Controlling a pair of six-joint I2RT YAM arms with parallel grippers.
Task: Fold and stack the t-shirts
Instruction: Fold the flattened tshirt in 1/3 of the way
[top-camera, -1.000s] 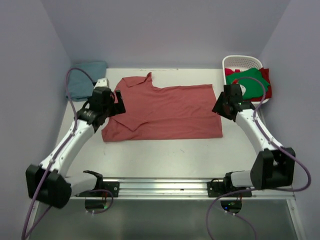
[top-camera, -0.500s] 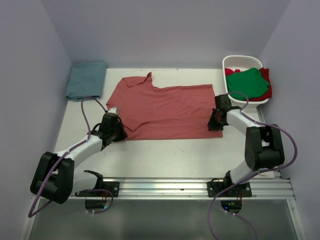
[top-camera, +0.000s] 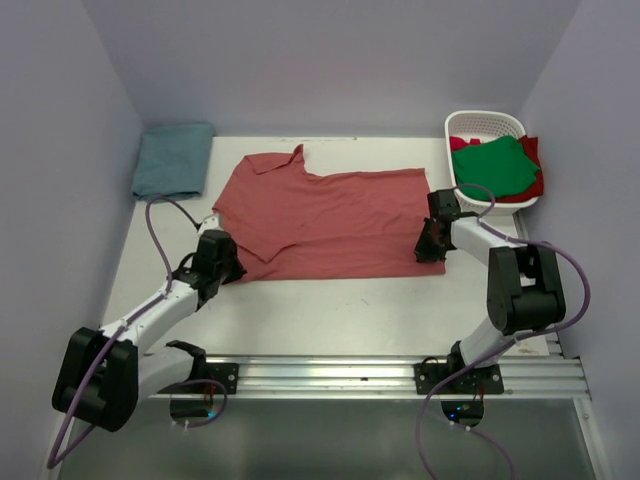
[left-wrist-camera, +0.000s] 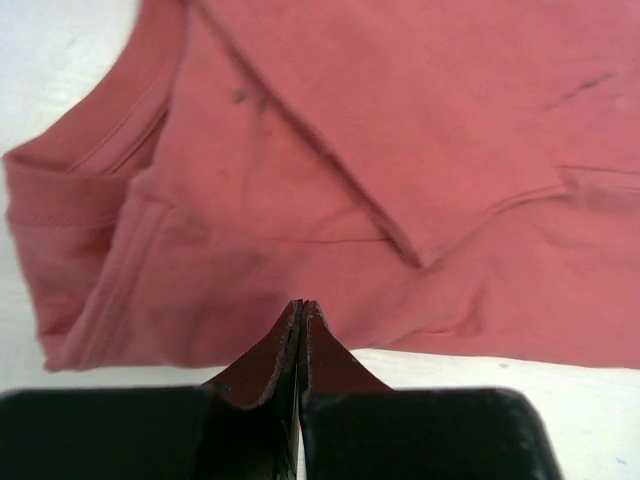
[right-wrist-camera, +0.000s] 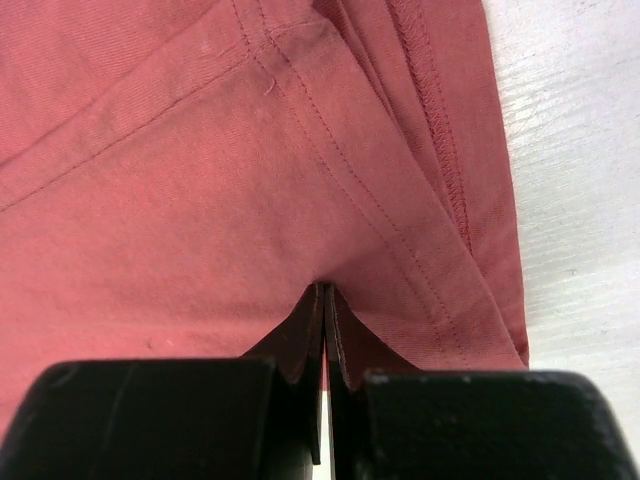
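Observation:
A faded brick-red collared t-shirt lies spread flat mid-table, collar at the back left. My left gripper is down at its near-left corner. In the left wrist view it is shut, tips just above the shirt at its near hem by the sleeve. My right gripper is low at the near-right corner. In the right wrist view it is shut on a pucker of the cloth close to the stitched hem. A folded teal-blue t-shirt rests at the back left.
A white slotted basket stands at the back right, with a green shirt draped over a brighter red one. Bare white table lies between the shirt and the metal rail at the arms' bases.
A second ago both grippers hovered open over the shirt's left and right sides. They have since dropped to its near corners and closed; over the last half second only the right one barely moved.

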